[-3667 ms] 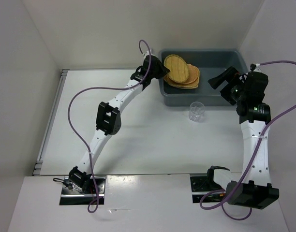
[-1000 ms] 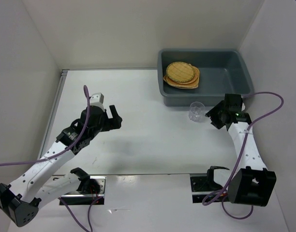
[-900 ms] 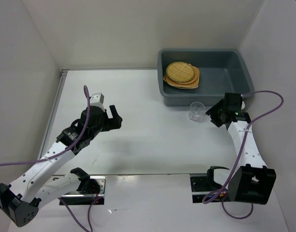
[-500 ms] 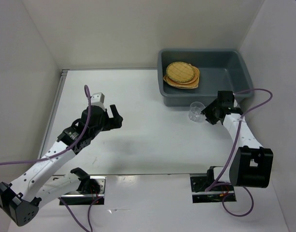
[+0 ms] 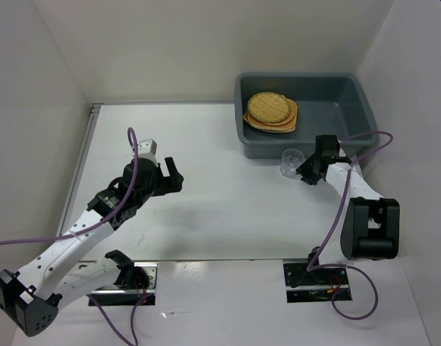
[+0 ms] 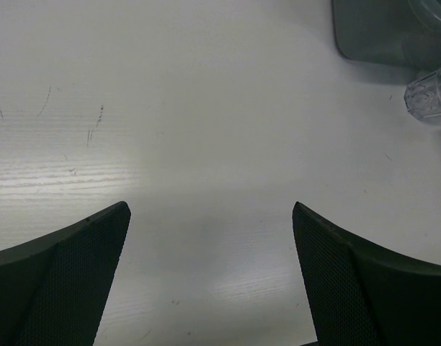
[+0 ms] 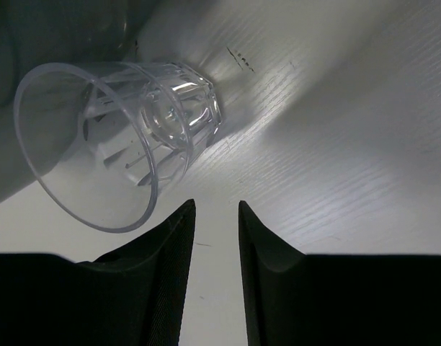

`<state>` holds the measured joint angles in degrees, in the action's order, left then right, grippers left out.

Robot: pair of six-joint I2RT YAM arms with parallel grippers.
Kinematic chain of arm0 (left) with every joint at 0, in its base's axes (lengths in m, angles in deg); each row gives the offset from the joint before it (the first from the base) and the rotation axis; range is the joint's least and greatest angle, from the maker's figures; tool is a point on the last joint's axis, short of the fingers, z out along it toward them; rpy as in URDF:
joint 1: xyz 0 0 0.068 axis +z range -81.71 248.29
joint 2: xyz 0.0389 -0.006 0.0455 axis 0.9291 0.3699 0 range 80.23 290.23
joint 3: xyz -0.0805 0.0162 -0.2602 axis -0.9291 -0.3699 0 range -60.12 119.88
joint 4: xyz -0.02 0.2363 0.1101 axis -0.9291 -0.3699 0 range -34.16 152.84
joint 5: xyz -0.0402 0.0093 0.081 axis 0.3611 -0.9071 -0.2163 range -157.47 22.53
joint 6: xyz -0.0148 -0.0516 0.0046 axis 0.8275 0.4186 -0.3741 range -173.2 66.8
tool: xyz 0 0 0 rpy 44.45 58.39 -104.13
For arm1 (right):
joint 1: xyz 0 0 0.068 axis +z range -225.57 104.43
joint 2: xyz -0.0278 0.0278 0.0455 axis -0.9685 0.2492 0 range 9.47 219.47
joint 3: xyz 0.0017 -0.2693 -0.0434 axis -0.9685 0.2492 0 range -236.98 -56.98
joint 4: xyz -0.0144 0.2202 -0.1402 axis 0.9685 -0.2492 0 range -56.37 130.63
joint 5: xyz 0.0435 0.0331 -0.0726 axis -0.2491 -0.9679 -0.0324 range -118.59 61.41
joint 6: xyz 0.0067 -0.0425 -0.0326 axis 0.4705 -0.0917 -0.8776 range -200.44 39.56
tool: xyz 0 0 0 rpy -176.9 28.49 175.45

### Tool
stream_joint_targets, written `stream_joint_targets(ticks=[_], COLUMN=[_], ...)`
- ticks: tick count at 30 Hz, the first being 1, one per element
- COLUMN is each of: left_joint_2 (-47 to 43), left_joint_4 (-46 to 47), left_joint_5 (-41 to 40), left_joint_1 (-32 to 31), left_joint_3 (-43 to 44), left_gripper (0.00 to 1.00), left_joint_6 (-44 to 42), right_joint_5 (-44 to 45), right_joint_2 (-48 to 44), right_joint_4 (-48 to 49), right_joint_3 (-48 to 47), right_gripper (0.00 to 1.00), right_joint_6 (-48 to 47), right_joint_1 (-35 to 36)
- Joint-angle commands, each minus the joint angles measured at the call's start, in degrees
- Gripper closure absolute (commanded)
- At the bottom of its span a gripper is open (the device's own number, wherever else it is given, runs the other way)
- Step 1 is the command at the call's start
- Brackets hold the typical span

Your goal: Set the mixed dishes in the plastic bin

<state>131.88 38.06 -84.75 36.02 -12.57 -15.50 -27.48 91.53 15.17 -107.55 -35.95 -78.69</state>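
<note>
A stack of woven orange-tan plates [image 5: 271,112] lies at the left end of the grey-blue plastic bin [image 5: 350,81], a round one on top. A small clear glass cup [image 5: 290,163] stands on the table just in front of the bin's near wall. My right gripper [image 5: 305,173] is low beside the cup on its right. In the right wrist view the cup [image 7: 119,137] lies up and left of the gripper [image 7: 215,209], whose jaws stand narrowly apart with nothing between them. My left gripper [image 5: 170,176] hovers wide open over the table's left half; its wrist view shows the cup [image 6: 428,94] far right.
White walls close in the table on the left, back and right. The bin's near corner [image 6: 379,32] shows at the top right of the left wrist view. The right arm's purple cable [image 5: 357,140] loops over the bin's near rim.
My right gripper has slid left along the bin's near wall to the cup, and its jaws have narrowed. The left arm has moved away from the bin and opened its gripper; the cup has stayed put.
</note>
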Motion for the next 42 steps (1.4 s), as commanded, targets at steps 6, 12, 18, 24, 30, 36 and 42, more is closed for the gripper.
stream_joint_targets(ticks=[6,12,18,24,30,36,42], left_joint_2=[-0.07,0.46,-0.06,-0.59,-0.59,-0.59,-0.59], left_joint_4=[2.54,3.07,3.07,2.54,2.54,3.07,3.59], left_joint_5=[-0.65,-0.65,-0.65,-1.79,-1.79,-1.27,-1.27], left_joint_1=[0.19,0.19,0.72,0.72,0.72,0.72,0.72], left_joint_3=[-0.62,-0.62,-0.62,-0.62,-0.62,-1.14,-2.19], left_gripper=[0.0,0.0,0.0,0.0,0.0,0.0,0.0], left_joint_6=[0.54,0.54,1.07,1.59,2.12,2.65,3.18], right_joint_5=[2.15,1.62,0.39,1.62,1.62,1.62,-0.65], right_joint_2=[-5.23,-6.48,-0.33,2.39,4.51,5.13,-1.52], right_joint_4=[-1.52,-2.06,0.84,1.89,2.51,2.51,-4.59], right_joint_3=[-3.92,-7.08,-7.09,-7.71,-7.71,-7.71,-7.71], right_gripper=[0.64,0.6,0.6,0.6,0.7,0.94,1.0], right_joint_6=[-0.98,-1.51,-1.51,-1.51,-1.51,-2.57,-3.71], right_joint_1=[0.39,0.39,0.39,0.39,0.39,0.39,1.62])
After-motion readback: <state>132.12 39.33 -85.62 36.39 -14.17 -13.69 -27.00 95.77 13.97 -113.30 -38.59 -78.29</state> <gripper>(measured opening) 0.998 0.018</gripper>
